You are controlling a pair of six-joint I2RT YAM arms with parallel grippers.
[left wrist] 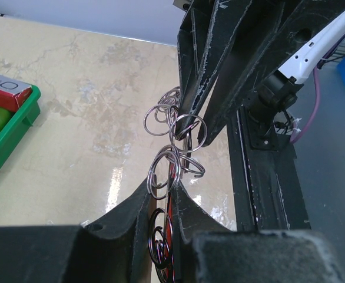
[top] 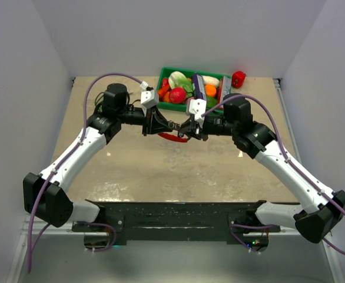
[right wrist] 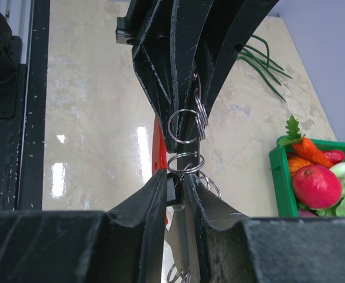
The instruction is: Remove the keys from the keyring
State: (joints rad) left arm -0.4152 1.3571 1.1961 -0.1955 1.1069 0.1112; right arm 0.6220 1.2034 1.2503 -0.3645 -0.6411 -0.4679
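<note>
Well, my left gripper [left wrist: 162, 190] and right gripper [right wrist: 177, 178] are both narrow, pinching the thin silvery metal keyring [left wrist: 173, 154] between them, up off the tan table [top: 161, 171]. It looks light, hard and slippery, so I would grip flat across the wire; I cannot make out the keys

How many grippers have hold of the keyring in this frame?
2. The left gripper pinches the keyring from the left and the right gripper from the right, meeting over the table in front of the green bin. The keys themselves are mostly hidden.
</note>
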